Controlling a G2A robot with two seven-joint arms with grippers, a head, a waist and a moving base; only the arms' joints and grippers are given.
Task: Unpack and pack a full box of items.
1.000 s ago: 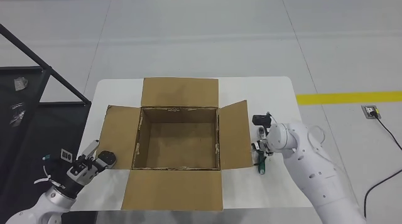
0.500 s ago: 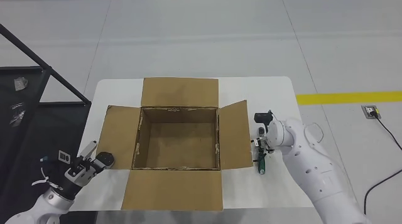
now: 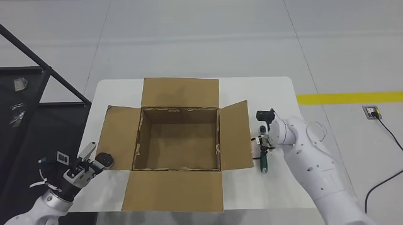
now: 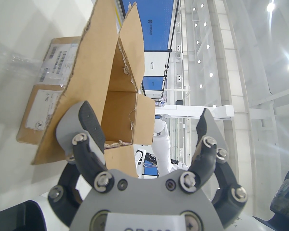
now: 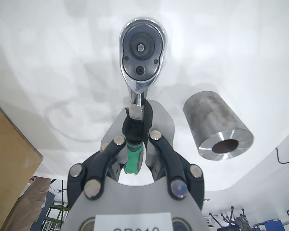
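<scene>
In the top view, the open brown cardboard box [image 3: 179, 143] sits in the middle of the white counter [image 3: 264, 89]. Its four flaps are splayed outward and its inside is bare, which we take to mean the mouth is kept free for both arms. The right claw [image 3: 260, 150] is just beside the right flap and holds the chrome ratchet wrench with the green handle [image 3: 264, 164] outside the box. The left claw [image 3: 93, 163] waits at the near left corner of the counter, just off the left flap.

In the left wrist view, that claw's fingers stand wide apart with nothing between them. It faces the box's labelled side and raised flap, so we judge it parked out of the way.

In the right wrist view, the claw is clamped on the wrench's neck, where the handle meets the shank, so the head juts forward low over the counter. We cannot tell whether it touches. A dull steel cylinder with a bored end [image 5: 218, 123] lies near it on the counter.

Compared with a second ago, the left arm has stayed about where it was. The right claw has closed on the wrench, which is about where it was.
</scene>
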